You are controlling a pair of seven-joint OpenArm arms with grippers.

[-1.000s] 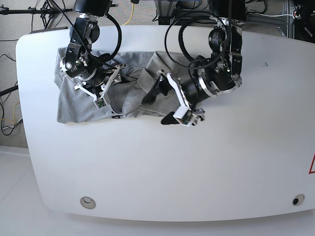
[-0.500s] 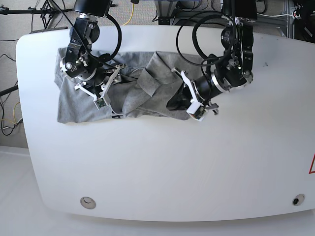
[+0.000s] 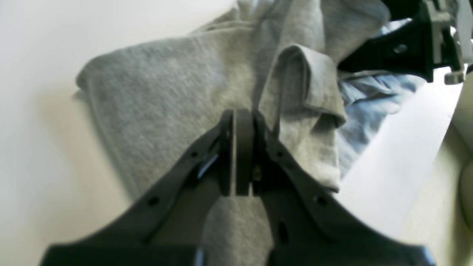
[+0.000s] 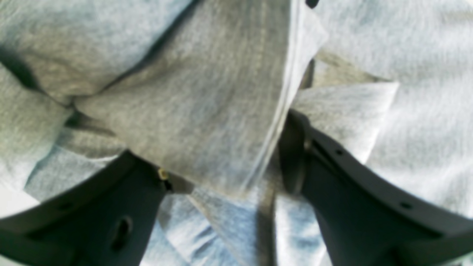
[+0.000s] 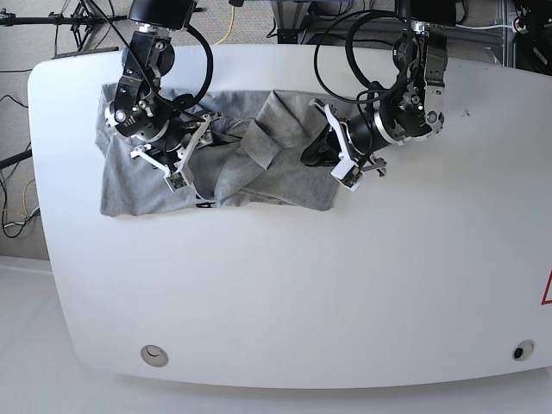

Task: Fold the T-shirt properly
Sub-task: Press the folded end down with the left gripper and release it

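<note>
- We find the T-shirt (image 5: 216,164) crumpled on the far left part of the white table (image 5: 345,293): soft heathered grey knit, rumpled into ridges and overlapping flaps.
- Left gripper (image 3: 238,122): black jaws pressed flat together; grey cloth lies right against them, but we cannot tell if any is pinched.
- Right gripper (image 4: 229,162): curved black jaws spread wide, a thick fold with a stitched hem sitting between them.
- The wrist views show the knit's weave and hem seam; the base view alone shows the whole outline and both arms over the cloth.
</note>
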